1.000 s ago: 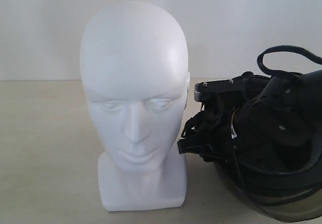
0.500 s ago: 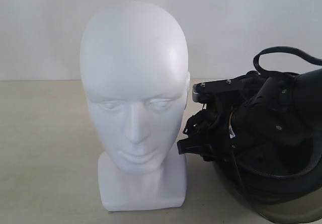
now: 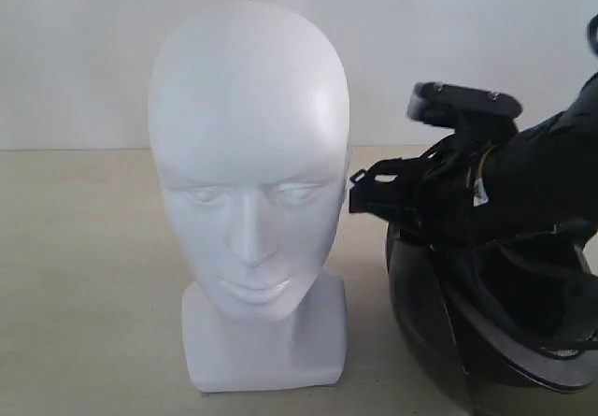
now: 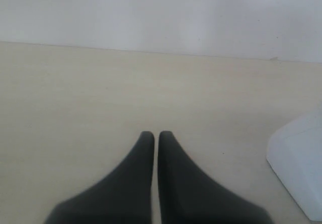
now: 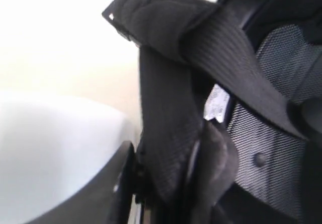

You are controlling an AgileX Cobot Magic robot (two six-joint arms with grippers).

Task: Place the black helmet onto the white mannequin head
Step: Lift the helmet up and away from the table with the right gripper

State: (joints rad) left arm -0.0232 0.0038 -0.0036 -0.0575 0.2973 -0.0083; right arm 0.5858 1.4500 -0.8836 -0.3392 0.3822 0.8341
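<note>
Though the black helmet (image 3: 422, 294) runs off-frame, right fingers (image 5: 105, 199) pinch its lining (left fingers (image 4: 132, 183) pressed together, empty).

Soft bright light; black helmet (image 5: 261, 133) close-up blurred.

Plain white wall (image 3: 75, 61) across upper half of frame, few faint specks top centre. Pale beige tabletop (image 3: 84, 276) w/ faint grain fills lower half; meets wall in straight horiz. line mid-left. Light soft, even; weak shadows.
</note>
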